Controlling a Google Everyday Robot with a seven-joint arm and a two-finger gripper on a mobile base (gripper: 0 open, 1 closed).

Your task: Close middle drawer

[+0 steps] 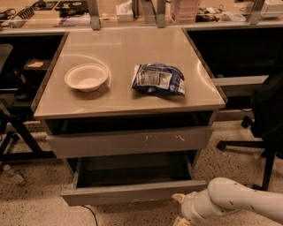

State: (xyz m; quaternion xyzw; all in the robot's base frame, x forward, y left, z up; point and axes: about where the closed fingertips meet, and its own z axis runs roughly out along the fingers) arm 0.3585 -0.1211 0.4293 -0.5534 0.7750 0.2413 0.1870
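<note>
End effector point(180, 205) sits by the middle drawer point(128, 193) front's right end, open or closed I can't tell. Drawer's partly out; next, a straight push inward.

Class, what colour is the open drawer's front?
Grey middle drawer, camera view; gripper at its right end.

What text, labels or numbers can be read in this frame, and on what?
blue crinkled snack bag on the tan tabletop: white label with print, too blurred to read.
clutter on the back shelf: nothing legible.
wide grey metal middle drawer, pulled out: plain front, no text.
gripper, at that front's right end: no readable markings.
</note>
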